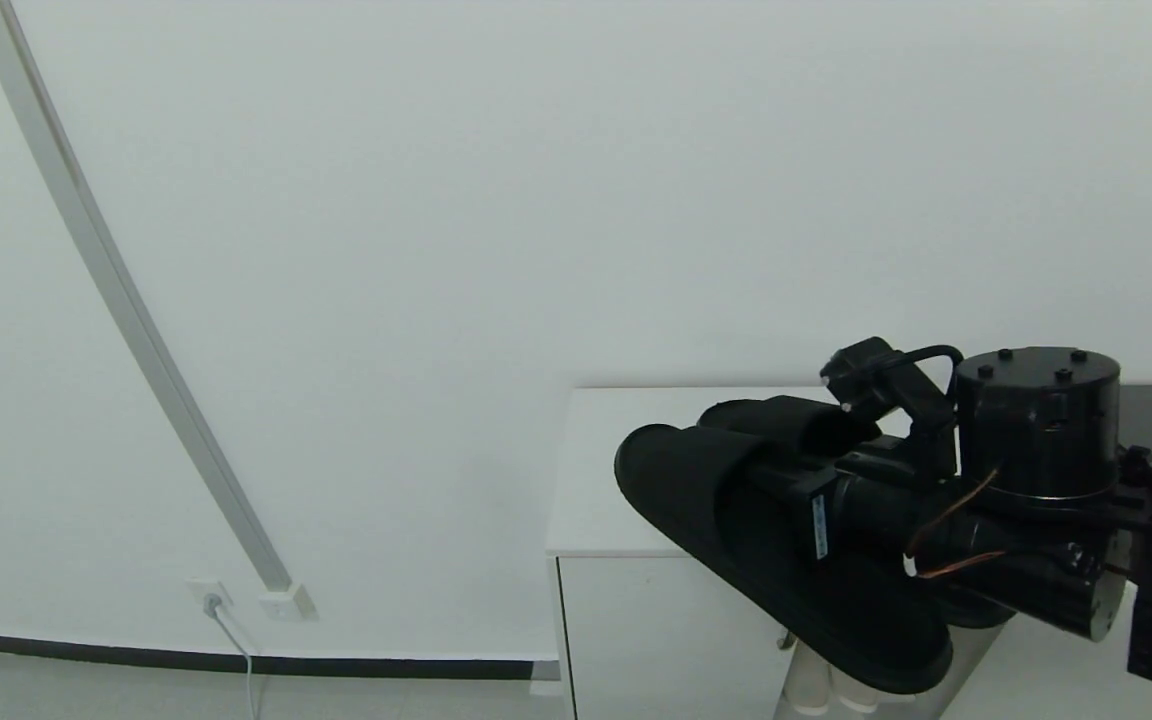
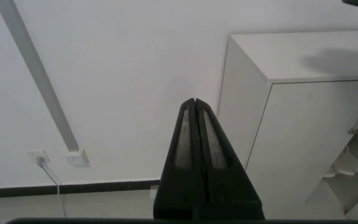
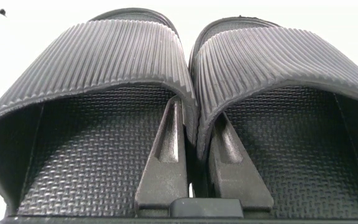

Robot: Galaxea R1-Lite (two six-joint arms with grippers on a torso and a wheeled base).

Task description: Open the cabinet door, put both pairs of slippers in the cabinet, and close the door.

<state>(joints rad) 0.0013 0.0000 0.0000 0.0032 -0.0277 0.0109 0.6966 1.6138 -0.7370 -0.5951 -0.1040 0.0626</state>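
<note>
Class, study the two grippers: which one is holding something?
The right gripper: it clamps the pair of black slippers by their inner sides. The left gripper is shut on nothing.

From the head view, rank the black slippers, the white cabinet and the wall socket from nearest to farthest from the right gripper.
1. black slippers: clamped in the right gripper itself, on the robot's right.
2. white cabinet: just behind and below the held pair.
3. wall socket: low on the wall, far off to the left.
</note>
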